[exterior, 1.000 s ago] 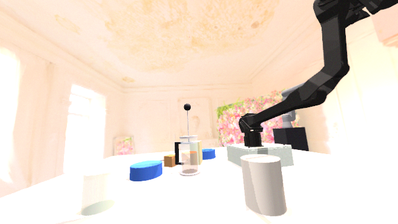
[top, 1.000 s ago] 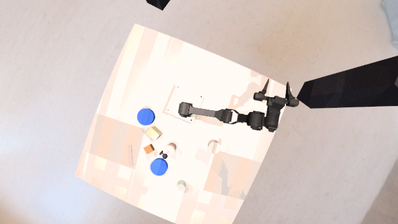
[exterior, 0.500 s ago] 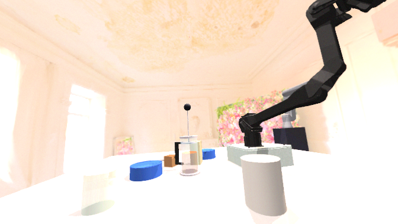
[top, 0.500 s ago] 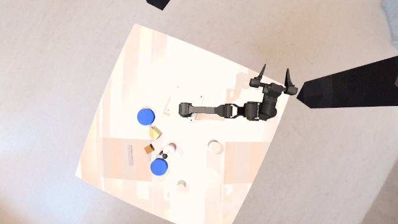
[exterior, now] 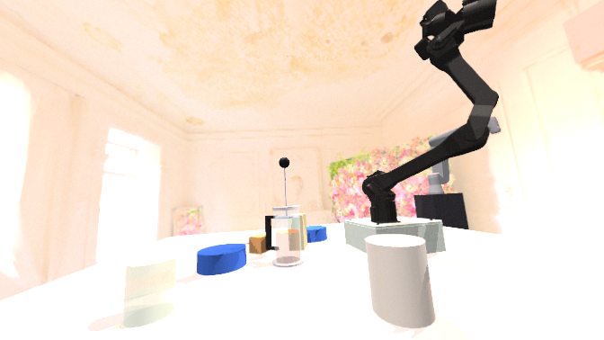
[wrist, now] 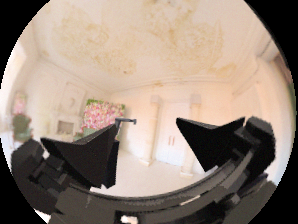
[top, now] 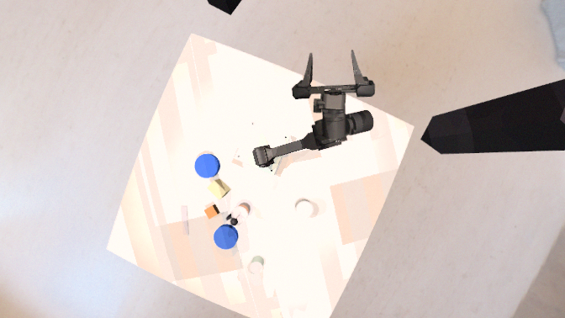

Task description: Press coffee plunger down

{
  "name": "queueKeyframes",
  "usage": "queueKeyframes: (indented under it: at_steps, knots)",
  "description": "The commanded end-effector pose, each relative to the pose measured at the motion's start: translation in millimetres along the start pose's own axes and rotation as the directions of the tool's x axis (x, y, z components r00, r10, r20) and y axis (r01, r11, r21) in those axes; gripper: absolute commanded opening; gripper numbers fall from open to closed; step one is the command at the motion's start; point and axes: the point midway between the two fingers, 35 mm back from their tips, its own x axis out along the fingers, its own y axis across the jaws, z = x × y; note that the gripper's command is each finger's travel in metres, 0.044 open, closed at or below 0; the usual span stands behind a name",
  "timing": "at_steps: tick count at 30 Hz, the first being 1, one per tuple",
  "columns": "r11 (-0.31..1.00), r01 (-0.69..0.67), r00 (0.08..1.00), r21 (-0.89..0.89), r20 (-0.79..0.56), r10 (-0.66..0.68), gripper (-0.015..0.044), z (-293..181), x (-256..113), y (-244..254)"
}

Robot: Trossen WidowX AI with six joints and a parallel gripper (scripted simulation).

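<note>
The coffee press [top: 240, 211] [exterior: 288, 254] stands upright on the table, a clear glass with a black handle [exterior: 269, 232]. Its plunger is up: the black knob [top: 234, 221] [exterior: 284, 162] sits on a thin rod high above the lid. My gripper [top: 331, 52] [wrist: 146, 123] is open with nothing between its fingers. It is raised high, well away from the press, toward the upper right in the top view. The wrist view shows walls and ceiling between and above the fingers, and no press.
One blue disc [top: 225, 236] [exterior: 221, 259] is close beside the press; another blue disc [top: 207, 166] [exterior: 316, 234] lies farther off. An orange block [top: 212, 211] [exterior: 258, 244] and a yellow block [top: 219, 188] are near. A whitish cylinder [top: 303, 207] [exterior: 400, 281] and a pale green one [top: 256, 266] [exterior: 149, 292] stand apart.
</note>
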Motion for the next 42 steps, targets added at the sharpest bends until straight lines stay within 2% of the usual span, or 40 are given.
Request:
queueKeyframes:
  at_steps: [1,6,12,17,23,26,28,34,38,42]
  knots:
    - [0.991,-0.126,0.981,0.042,0.154,0.118,0.044,36,7,58]
    - [0.945,-0.318,0.902,0.081,0.332,0.275,0.044,75,-6,126]
    - [0.804,-0.584,0.728,0.112,0.511,0.457,0.044,112,-42,200]
    - [0.604,-0.794,0.507,0.066,0.619,0.599,0.044,135,-92,260]
    - [0.249,-0.968,0.165,-0.031,0.671,0.723,0.044,146,-175,319]
    - [0.217,-0.975,0.127,-0.052,0.67,0.731,0.044,147,-185,325]
    - [0.141,-0.987,0.058,-0.072,0.666,0.744,0.044,146,-203,333]
    - [-0.265,-0.952,-0.305,-0.157,0.581,0.754,0.044,127,-296,361]
    - [-0.523,-0.835,-0.536,-0.169,0.46,0.708,0.044,100,-360,367]
    - [-0.727,-0.675,-0.725,-0.125,0.295,0.622,0.044,62,-415,362]
